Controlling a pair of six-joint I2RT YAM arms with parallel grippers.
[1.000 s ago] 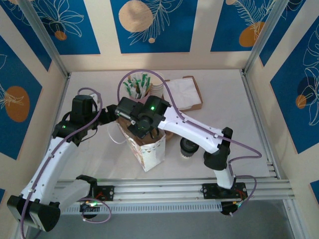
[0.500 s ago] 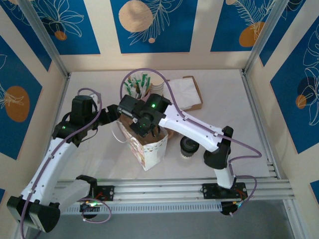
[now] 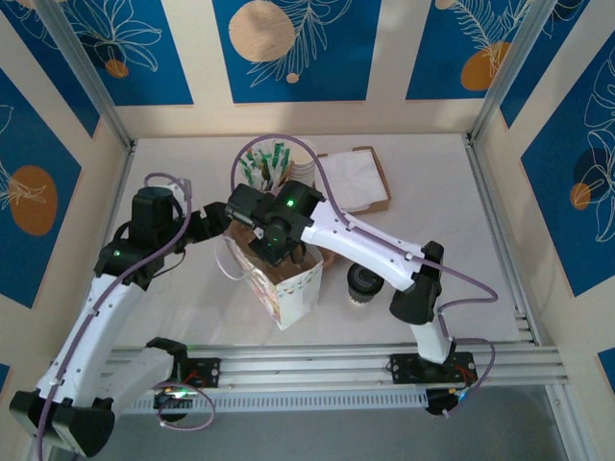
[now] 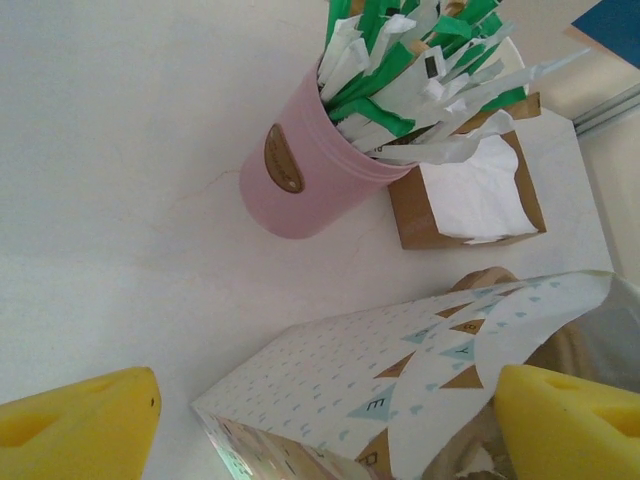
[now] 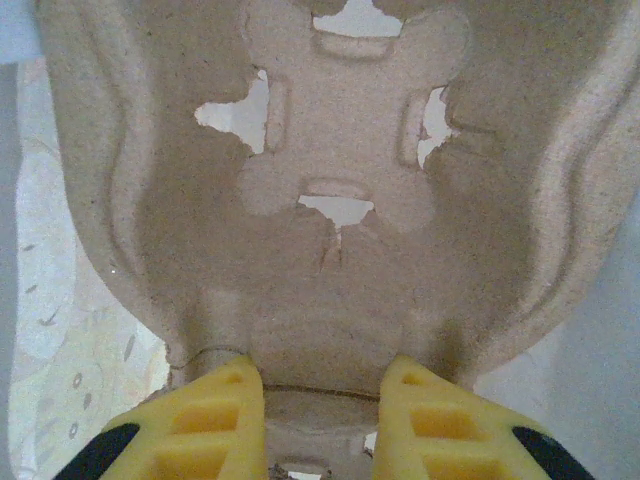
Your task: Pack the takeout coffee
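Top external showed the coffee (image 3: pixel 361 285) standing right of the bag (image 3: pixel 288 290), probably light and crushable, best held gently below its rim; right gripper (image 5: pixel 318 385) pinched the carrier (image 5: pixel 340 170), left gripper (image 4: pixel 322 412) stood open.

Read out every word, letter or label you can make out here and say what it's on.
"E": on a pennant printed on the paper bag, left wrist view.
Other pennant letters on that bag: too blurred to read surely.
Brown oval label on the pink cup: no legible text.
Green and white packets in the cup: any print too small.
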